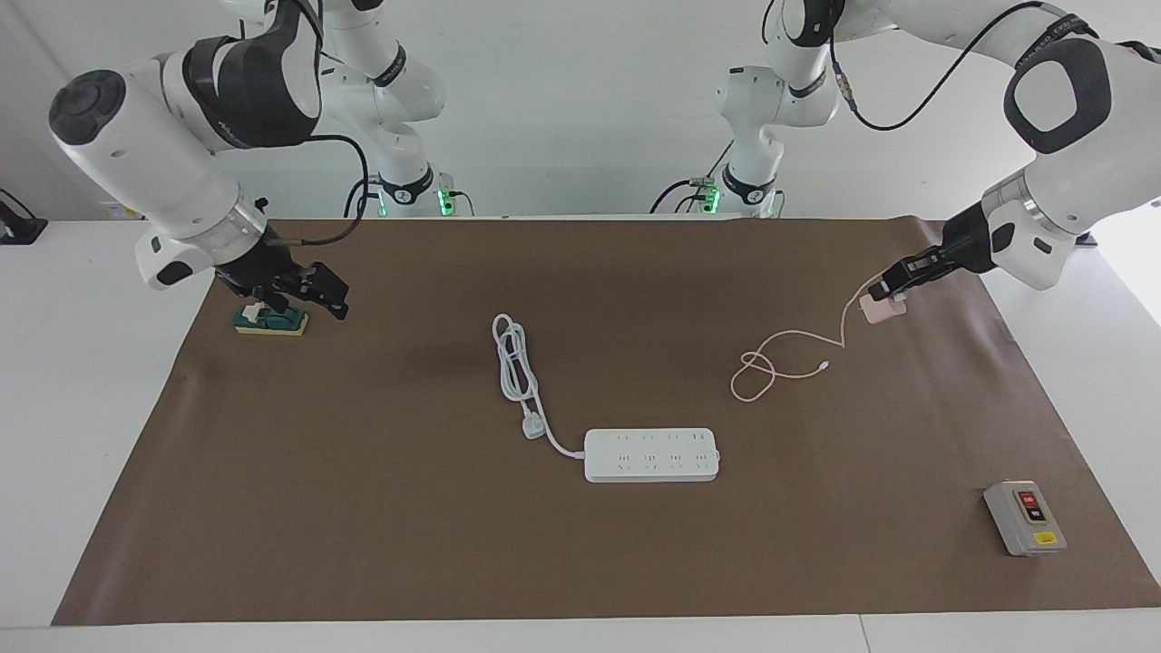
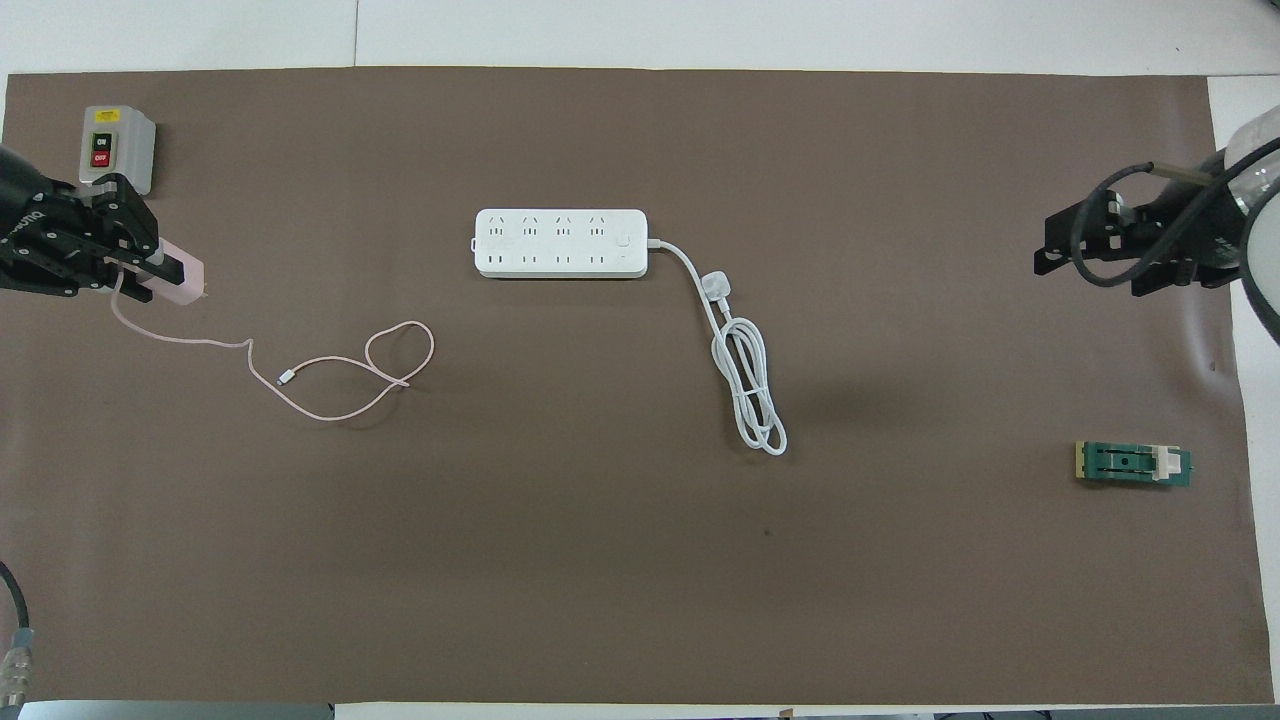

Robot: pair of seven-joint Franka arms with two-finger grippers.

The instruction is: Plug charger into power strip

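A brown mat (image 1: 363,508) covers most of the white tabletop (image 1: 73,363); a plain white wall (image 1: 562,109) rises at the robots' end.

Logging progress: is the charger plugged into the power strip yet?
No. The left pincer holds the charger away from the power strip.

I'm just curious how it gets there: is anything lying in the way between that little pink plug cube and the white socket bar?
Nothing visible. The left hand holds the pale pink cube-shaped charger; only bare brown mat lies between it and the flat white power strip. Its thin pink cable trails nearer the robots.
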